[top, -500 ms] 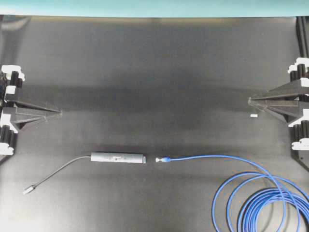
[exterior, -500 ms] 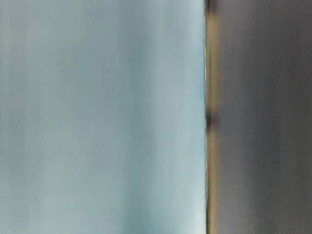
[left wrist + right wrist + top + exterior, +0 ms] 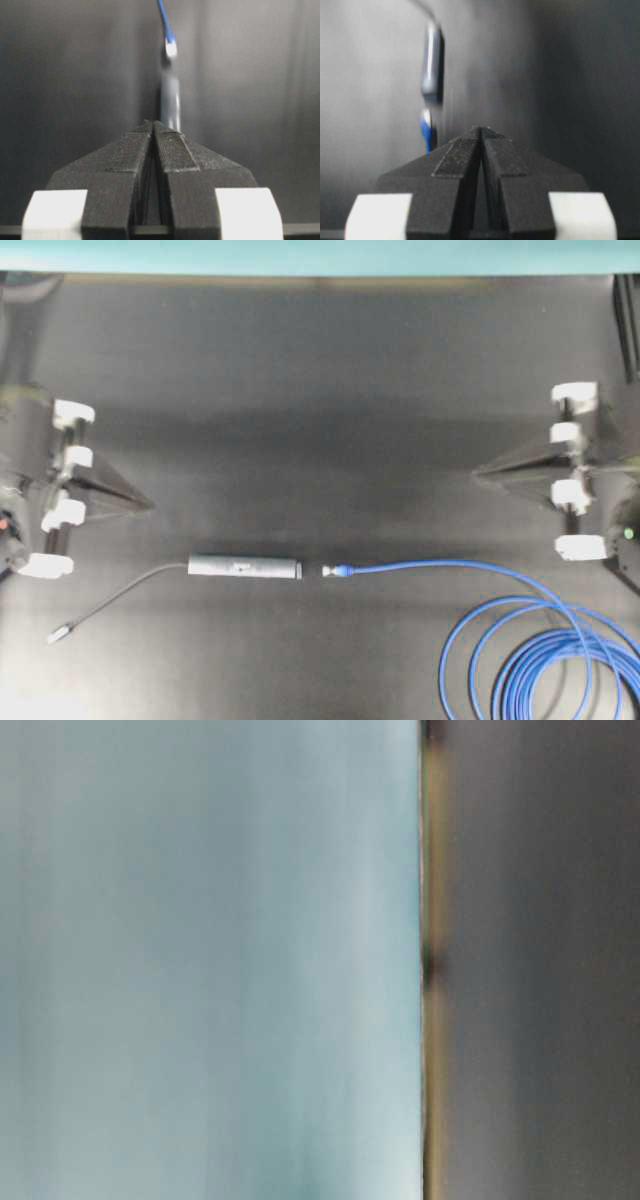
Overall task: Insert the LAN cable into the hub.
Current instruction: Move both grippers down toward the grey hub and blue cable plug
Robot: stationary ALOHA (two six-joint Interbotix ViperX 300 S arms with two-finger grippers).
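The hub [image 3: 245, 567] is a slim grey bar lying on the black table, its thin grey cord [image 3: 120, 595] running left to a small silver plug [image 3: 59, 635]. Just right of it, apart by a small gap, lies the LAN cable's blue-booted plug [image 3: 338, 570]; the blue LAN cable [image 3: 540, 650] runs right into coils. My left gripper [image 3: 150, 505] is shut and empty, up-left of the hub. My right gripper [image 3: 476, 475] is shut and empty, up-right of the plug. The left wrist view shows the hub [image 3: 170, 100] beyond the shut tips [image 3: 152, 121]; the right wrist view shows the hub [image 3: 431, 65] and the plug [image 3: 426, 130] left of the shut tips [image 3: 480, 127].
The black table [image 3: 320, 390] ends at a teal strip along the far edge [image 3: 320, 255]. The cable coils fill the near right corner. The table-level view is a blur of pale blue and grey with nothing legible.
Both grippers have moved inward from the table's side edges toward the middle, the left one slightly nearer, the right one slightly nearer too. Hub and cable lie as before.
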